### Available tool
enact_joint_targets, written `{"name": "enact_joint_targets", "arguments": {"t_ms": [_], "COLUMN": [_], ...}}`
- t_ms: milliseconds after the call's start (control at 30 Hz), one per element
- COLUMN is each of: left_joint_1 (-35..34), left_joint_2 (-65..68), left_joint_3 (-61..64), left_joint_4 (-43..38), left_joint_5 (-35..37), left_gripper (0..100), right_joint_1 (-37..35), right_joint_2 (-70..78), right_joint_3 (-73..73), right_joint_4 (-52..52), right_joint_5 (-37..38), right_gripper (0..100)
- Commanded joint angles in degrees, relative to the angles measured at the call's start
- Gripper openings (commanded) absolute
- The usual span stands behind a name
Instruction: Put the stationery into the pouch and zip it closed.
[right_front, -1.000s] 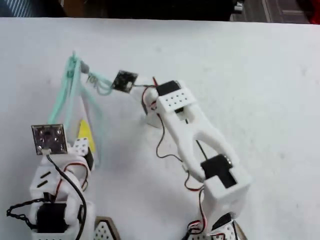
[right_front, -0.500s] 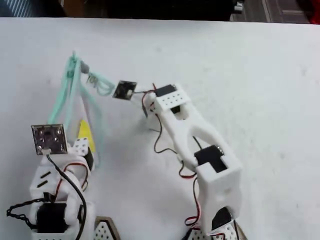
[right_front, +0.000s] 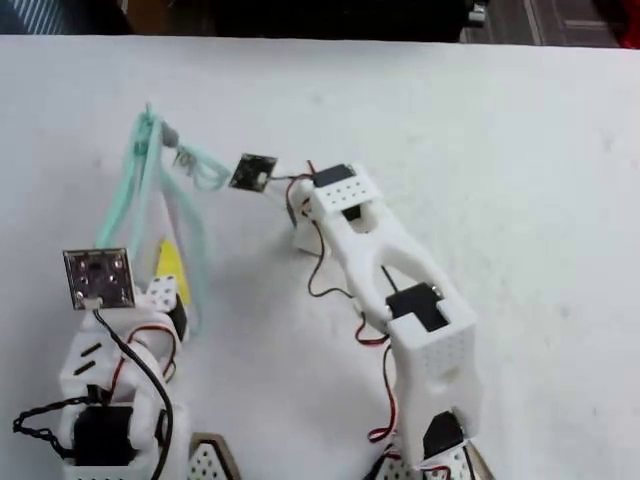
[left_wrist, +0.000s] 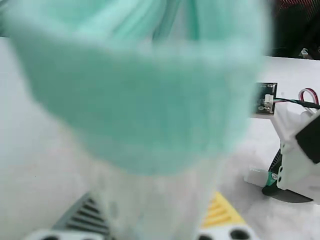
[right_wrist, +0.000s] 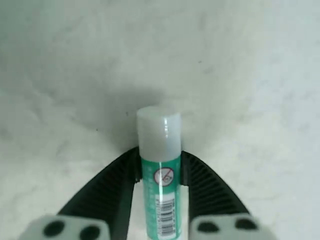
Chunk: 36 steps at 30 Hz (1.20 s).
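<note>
A clear pouch (right_front: 141, 180) with mint-green edging lies at the left of the table, its zip pull (right_front: 170, 133) at the far end. My left gripper (right_front: 171, 272) is shut on the pouch's near end. In the left wrist view the pouch (left_wrist: 140, 85) sits close up between the grey and yellow fingers (left_wrist: 219, 212). My right gripper (right_wrist: 159, 161) is shut on a glue stick (right_wrist: 159, 134) with a white cap and green label, held low over the table. In the high view the glue stick (right_front: 302, 240) sits under the right wrist, to the right of the pouch.
The white table (right_front: 520, 150) has free room on the right and at the back. The right arm's camera board (right_front: 253, 172) hangs close to the pouch's zip end. The right arm (right_front: 400, 290) stretches diagonally across the middle.
The right arm has moved, its elbow going away from the table's front edge and its wrist shifting slightly, still holding the glue stick. The left arm and pouch have not moved.
</note>
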Motion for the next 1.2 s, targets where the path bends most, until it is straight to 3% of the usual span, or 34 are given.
{"name": "enact_joint_targets", "arguments": {"t_ms": [0,300,600,767,1167], "left_joint_1": [4.35,13.05,27.47,28.44,31.25], "left_joint_2": [-0.48,-0.48,-0.48,-0.48,-0.48], "left_joint_3": [-4.04,-7.82,-3.96,0.26,0.79], "left_joint_4": [-1.67,-1.76,-2.99,-7.56,-7.12], "left_joint_5": [0.26,0.09,-2.37,-2.37,-2.29], "left_gripper": [2,2,2,2,2], "right_joint_1": [2.68,8.75,6.37,3.74,3.65], "right_joint_2": [-7.69,-28.88,-59.03,-70.73,-91.12], "right_joint_3": [-2.29,-1.85,0.09,7.21,10.29], "right_joint_4": [3.38,16.48,18.77,17.19,16.84], "right_joint_5": [0.00,0.44,-2.55,-8.62,-18.37], "right_gripper": [1.8,1.7,1.7,1.6,1.6]}}
